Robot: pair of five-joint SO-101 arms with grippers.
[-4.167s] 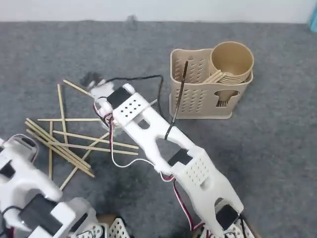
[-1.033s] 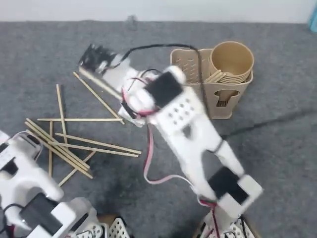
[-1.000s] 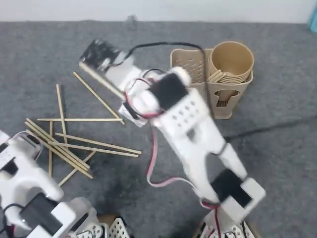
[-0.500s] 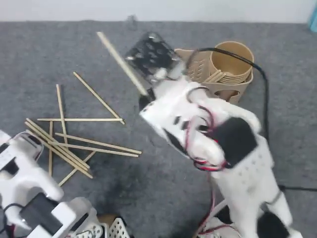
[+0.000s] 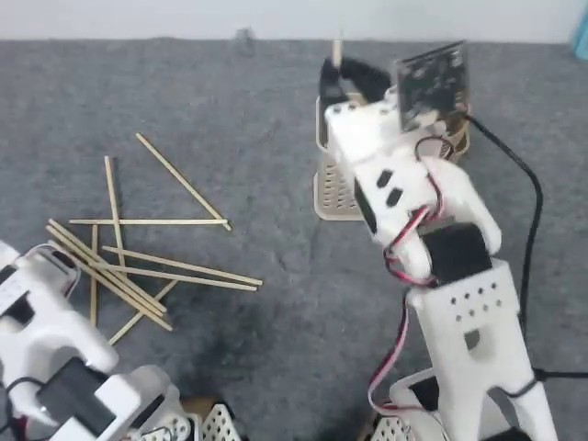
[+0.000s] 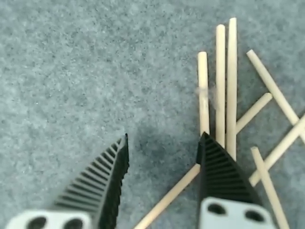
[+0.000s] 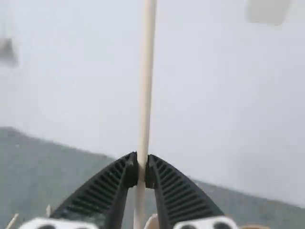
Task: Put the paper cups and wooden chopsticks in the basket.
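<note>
A wooden chopstick (image 7: 147, 71) stands upright, clamped in the right end effector (image 7: 141, 171) above the basket (image 5: 333, 191), which the arm mostly hides. Loose chopsticks (image 5: 147, 221) lie well to the left on open grey worktop (image 5: 257, 119). The left end effector (image 6: 164, 135) hangs with its fingers apart beside some of them.

We log a grey, carpet-like table top (image 5: 276, 119) with a loose scatter of wooden chopsticks (image 5: 138, 266) lying at the frame's left, the perforated beige basket (image 5: 333, 195) standing at upper centre, and a black cable (image 5: 535, 220) trailing down the right side.
</note>
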